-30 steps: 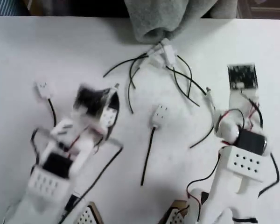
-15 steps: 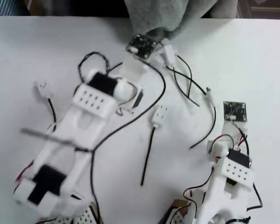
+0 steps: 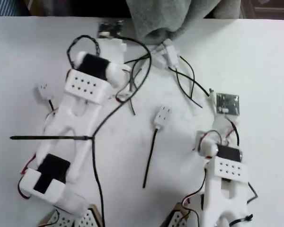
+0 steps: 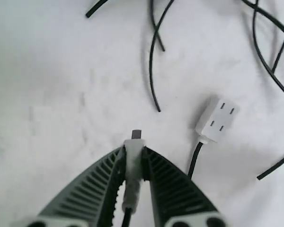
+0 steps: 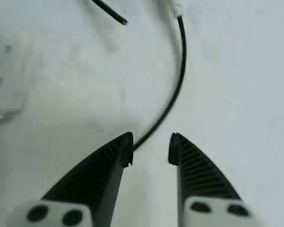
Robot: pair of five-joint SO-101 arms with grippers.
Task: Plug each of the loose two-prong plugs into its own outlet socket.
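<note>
My left gripper (image 4: 134, 152) is shut on a white two-prong plug (image 4: 134, 161), whose dark prong juts past the fingertips just above the table. A white outlet socket (image 4: 217, 120) with a black cable lies ahead of it and to one side; the same socket (image 3: 162, 115) sits mid-table in the high view. My right gripper (image 5: 150, 142) is open, its fingers straddling a black cable (image 5: 173, 99) that runs to a loose plug (image 5: 176, 6). That plug (image 3: 211, 94) lies at the right of the table.
Another socket (image 3: 42, 89) lies at the far left. A tangle of white connectors (image 3: 164, 54) and black cables sits at the back by a grey cloth (image 3: 170, 19). The left arm (image 3: 87, 85) stretches over the left half, and the right arm (image 3: 225, 168) stands near the front right.
The left arm swung from the front left up toward the back middle. The right arm drew back toward the front edge.
</note>
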